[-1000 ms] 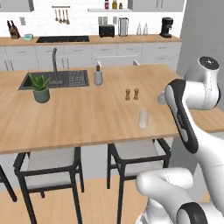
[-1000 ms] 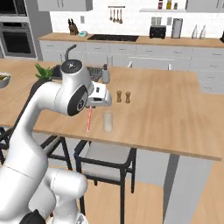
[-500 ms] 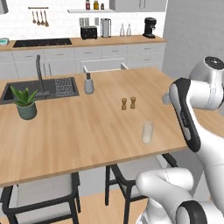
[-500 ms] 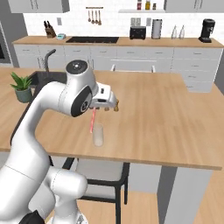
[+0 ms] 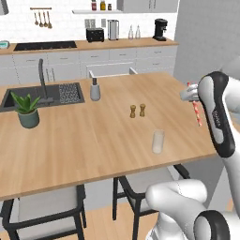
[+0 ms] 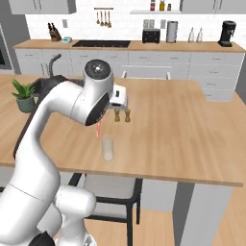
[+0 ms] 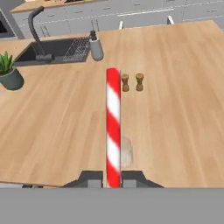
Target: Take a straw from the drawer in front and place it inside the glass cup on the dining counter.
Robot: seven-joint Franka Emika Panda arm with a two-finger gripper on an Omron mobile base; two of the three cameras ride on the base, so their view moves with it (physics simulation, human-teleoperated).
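My gripper (image 7: 113, 180) is shut on the near end of the red-and-white striped straw (image 7: 113, 127), which runs straight away from the fingers. In the left base view the gripper (image 5: 191, 97) holds the straw (image 5: 197, 112) tilted in the air, to the right of the glass cup (image 5: 158, 141) and above it. The clear cup (image 6: 108, 148) stands upright near the front edge of the wood-grain dining counter (image 5: 84, 140); the straw's lower end (image 6: 99, 129) hangs just up and left of it. In the hand view the cup (image 7: 125, 152) shows faintly right beside the straw. The drawer is out of view.
Two wooden shakers (image 5: 137, 110) stand behind the cup. Farther back are a grey soap dispenser (image 5: 95, 90), a sink with a faucet (image 5: 44, 93) and a potted plant (image 5: 28, 110). Dark chairs (image 5: 44, 211) sit under the counter's front edge.
Early in the last second both base views shifted, so the camera moved; since then the scene has held still. The straw stays in my shut gripper, now nearer the cup.
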